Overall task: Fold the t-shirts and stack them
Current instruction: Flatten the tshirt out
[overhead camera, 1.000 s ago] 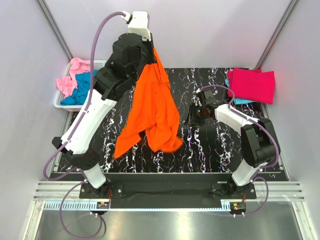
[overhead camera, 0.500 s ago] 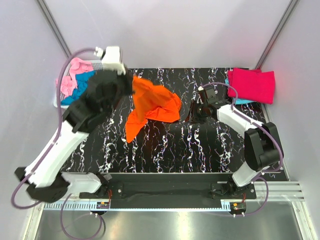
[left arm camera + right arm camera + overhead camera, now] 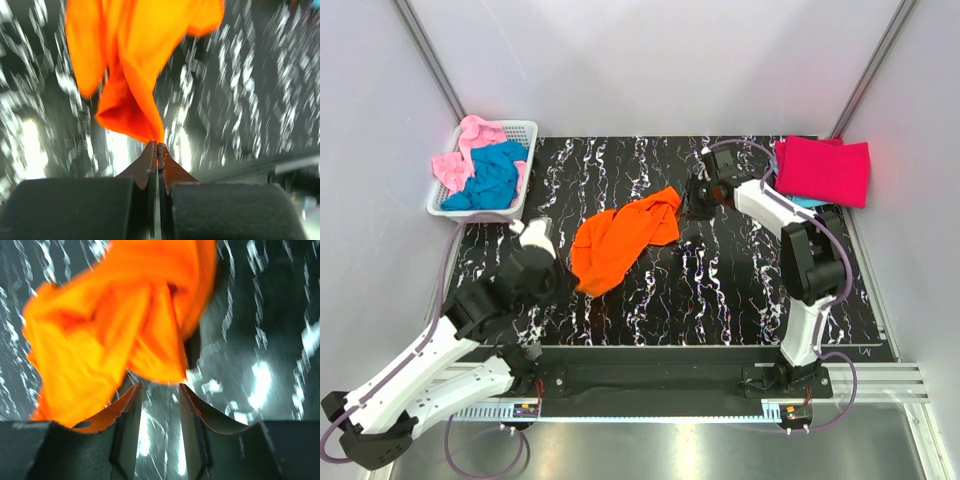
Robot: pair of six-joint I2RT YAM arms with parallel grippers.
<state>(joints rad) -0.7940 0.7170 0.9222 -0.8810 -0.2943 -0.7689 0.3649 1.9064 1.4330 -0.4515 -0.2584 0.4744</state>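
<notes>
The orange t-shirt (image 3: 618, 240) lies crumpled on the black marbled table (image 3: 740, 290), stretched from near left to far right. My left gripper (image 3: 570, 280) is shut on its near-left corner; in the left wrist view the jaws (image 3: 158, 145) pinch the orange cloth (image 3: 130, 65). My right gripper (image 3: 688, 205) is open at the shirt's far-right end; in the right wrist view its fingers (image 3: 159, 388) stand apart just short of the orange cloth (image 3: 115, 325), holding nothing. A folded crimson-pink t-shirt (image 3: 825, 168) lies at the far right on a teal one (image 3: 804, 203).
A white lattice basket (image 3: 448, 206) at the far left holds a light pink shirt (image 3: 465, 150) and a teal blue shirt (image 3: 495, 175). Grey walls and metal posts close in the table.
My left arm swung down and back to the near left, bringing the hanging orange shirt down onto the table. My right gripper moved farther away, to the shirt's far-right end.
</notes>
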